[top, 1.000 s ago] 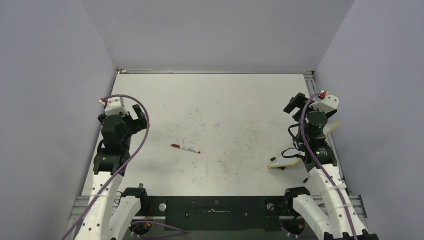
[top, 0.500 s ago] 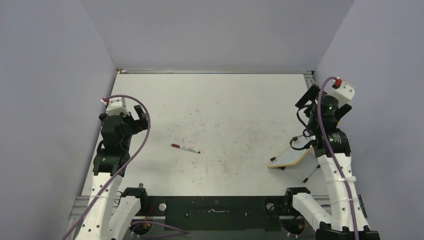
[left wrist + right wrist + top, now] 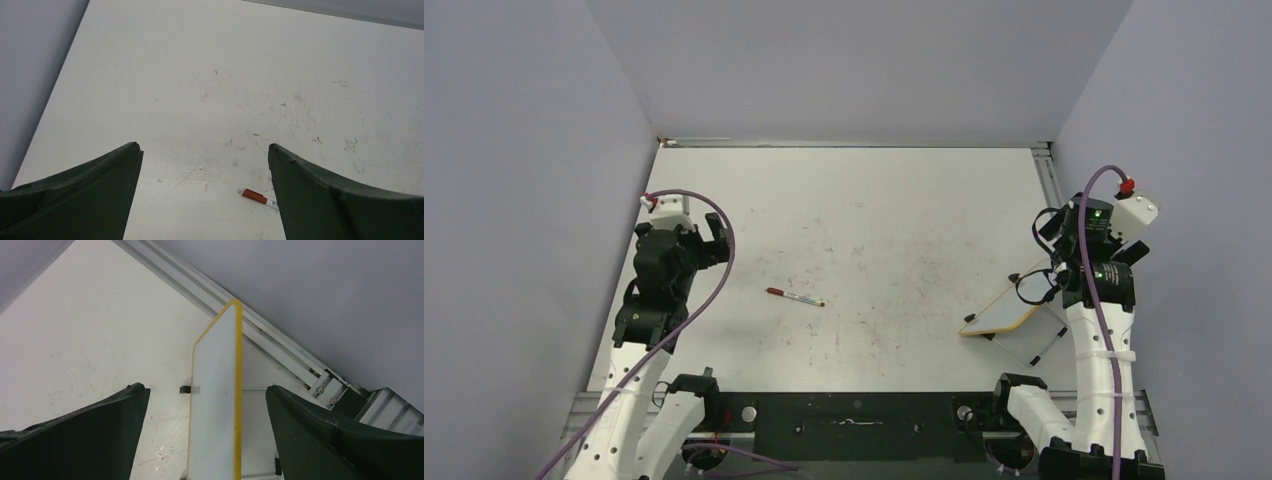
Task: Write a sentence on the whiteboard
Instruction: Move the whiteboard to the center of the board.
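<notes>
Both sets of jaws are standing spread wide and gripping nothing. The left gripper (image 3: 202,150) is hanging over bare table (image 3: 874,200), and the right gripper (image 3: 206,388) is hovering above the whiteboard (image 3: 999,313) without touching it. Since a second ago the right arm has been pulling back toward the right wall, so the whiteboard is now showing more fully. It is leaning tilted near the table's right near corner, just beside the metal rail (image 3: 280,347) running along that edge. The left arm is sitting slightly further right than before. The marker (image 3: 795,297) is lying where it was, near the table's middle, well apart from both grippers. Open tabletop is stretching wide between the arms and toward the far wall, while the right arm is standing close against the side wall.
</notes>
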You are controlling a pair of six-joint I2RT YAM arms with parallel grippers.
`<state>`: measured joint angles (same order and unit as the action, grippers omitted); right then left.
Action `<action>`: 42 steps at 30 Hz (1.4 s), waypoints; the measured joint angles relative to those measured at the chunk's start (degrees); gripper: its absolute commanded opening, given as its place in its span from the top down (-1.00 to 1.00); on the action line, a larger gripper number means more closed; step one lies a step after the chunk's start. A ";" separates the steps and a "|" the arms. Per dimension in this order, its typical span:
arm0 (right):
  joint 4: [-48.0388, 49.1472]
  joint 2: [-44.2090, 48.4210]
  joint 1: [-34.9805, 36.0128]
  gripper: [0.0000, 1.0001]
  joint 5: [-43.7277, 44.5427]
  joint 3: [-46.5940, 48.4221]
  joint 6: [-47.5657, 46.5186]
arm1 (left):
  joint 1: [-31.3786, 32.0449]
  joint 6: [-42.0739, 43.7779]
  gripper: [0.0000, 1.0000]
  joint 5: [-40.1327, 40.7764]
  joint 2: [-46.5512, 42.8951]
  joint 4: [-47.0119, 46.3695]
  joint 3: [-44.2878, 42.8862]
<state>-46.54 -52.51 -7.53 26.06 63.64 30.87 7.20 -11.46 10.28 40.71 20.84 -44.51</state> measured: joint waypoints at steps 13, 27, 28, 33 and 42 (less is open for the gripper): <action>-8.35 1.81 0.00 -1.00 1.05 -1.27 5.07 | 4.81 1.55 -0.92 2.08 0.63 0.33 0.02; -11.54 5.31 0.00 -0.45 -4.46 -6.40 7.80 | 5.70 1.68 -0.92 2.82 0.72 0.44 0.00; -11.67 5.77 0.00 -0.41 -4.61 -6.84 7.89 | 5.79 1.68 -0.92 2.82 0.72 0.44 0.00; -12.85 7.15 0.00 -0.17 -5.97 -8.81 8.70 | 5.95 1.66 -0.92 2.84 0.72 0.44 0.00; -15.28 9.16 0.00 0.17 -7.67 -9.22 10.43 | 6.47 1.66 -0.92 2.99 0.72 0.44 0.00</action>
<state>-61.82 -43.35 -7.53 18.39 54.41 41.30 13.67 -9.80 13.28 41.43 21.28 -44.51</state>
